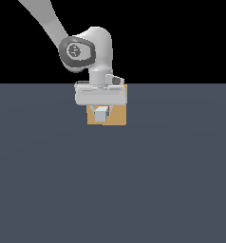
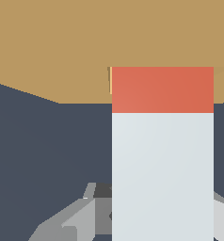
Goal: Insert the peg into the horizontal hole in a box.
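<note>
Tan and wood-coloured, the box (image 1: pixel 117 116) sits on the dark slate table (image 1: pixel 113 190) in the exterior view, largely screened by the arm's pale tool (image 1: pixel 101 113), which hangs directly in front of its face. The white end of the peg (image 1: pixel 101 114) shows below the tool body, clamped between the fingers, a sliver of orange-red just above it. In the wrist view, the peg (image 2: pixel 162 164) runs forward from the tool, its orange-red end meeting the box (image 2: pixel 62 42) face at the hole (image 2: pixel 109 80), visible as a thin edge beside the tip.
</note>
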Action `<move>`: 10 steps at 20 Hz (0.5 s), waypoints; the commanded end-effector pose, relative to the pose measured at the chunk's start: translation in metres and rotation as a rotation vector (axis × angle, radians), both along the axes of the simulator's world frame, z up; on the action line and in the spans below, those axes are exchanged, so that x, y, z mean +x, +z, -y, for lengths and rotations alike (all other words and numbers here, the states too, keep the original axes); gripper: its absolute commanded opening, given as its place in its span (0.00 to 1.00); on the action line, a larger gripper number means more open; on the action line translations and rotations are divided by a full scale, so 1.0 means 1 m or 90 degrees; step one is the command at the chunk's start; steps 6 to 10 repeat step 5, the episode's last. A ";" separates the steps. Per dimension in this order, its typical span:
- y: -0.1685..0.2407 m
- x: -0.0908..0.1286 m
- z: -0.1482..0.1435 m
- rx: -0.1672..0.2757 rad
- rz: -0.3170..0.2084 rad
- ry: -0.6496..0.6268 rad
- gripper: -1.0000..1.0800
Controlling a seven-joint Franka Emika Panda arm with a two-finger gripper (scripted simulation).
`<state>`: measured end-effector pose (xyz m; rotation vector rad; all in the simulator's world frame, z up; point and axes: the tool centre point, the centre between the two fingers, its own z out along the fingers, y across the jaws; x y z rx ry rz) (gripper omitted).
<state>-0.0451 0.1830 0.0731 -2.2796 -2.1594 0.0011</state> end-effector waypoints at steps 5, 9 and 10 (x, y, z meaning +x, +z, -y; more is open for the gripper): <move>0.002 0.003 -0.016 0.000 0.002 -0.001 0.00; 0.002 0.003 -0.016 0.000 0.002 -0.001 0.00; 0.002 0.003 -0.016 0.000 0.002 -0.001 0.00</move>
